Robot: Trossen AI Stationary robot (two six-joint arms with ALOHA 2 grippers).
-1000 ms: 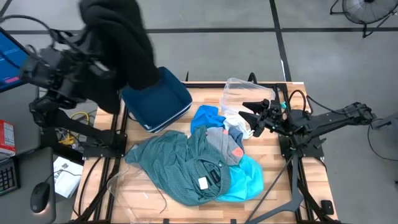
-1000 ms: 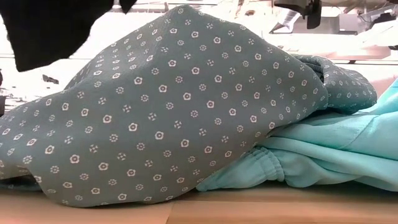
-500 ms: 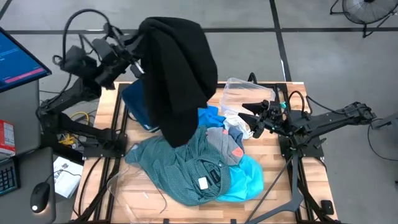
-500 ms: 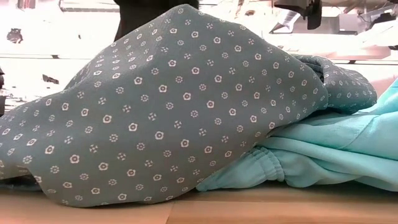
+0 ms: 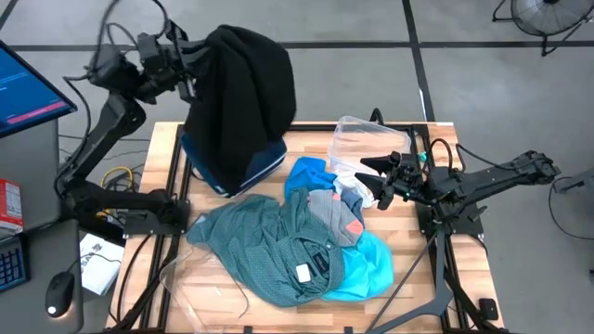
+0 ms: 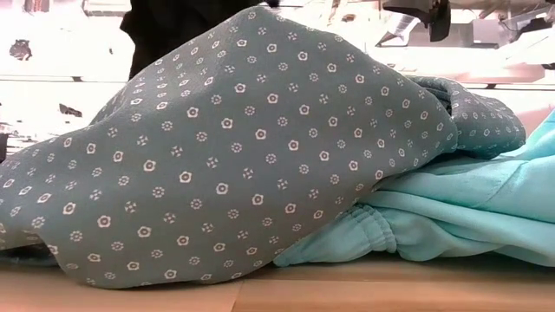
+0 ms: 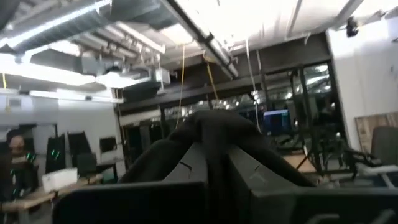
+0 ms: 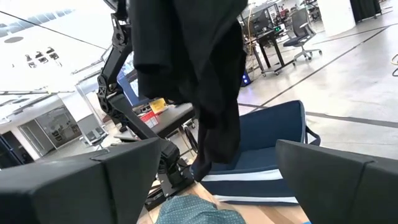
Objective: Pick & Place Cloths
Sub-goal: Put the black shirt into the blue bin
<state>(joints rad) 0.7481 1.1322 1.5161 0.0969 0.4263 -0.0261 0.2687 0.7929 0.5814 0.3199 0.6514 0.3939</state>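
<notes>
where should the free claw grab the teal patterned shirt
Judging by the high view, pinch the raised fold at the teal shirt's middle, coming straight down from above. It lies crumpled on the table, overlapping the turquoise top, so its flat edges offer little to grip.

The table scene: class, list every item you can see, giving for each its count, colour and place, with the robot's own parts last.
black garment: one, black, hanging from the left hand above the bin
bin: one, dark blue, far left part of the table
patterned shirt: one, teal-green, near middle of the table
bright blue top: one, beside the bin
turquoise top: one, right of the shirt
grey-and-coral piece: one, on the pile
clear plastic tub: one, far right part
left hand: one, raised, shut on the black garment
right hand: one, open, high over the pile's right edge
</notes>
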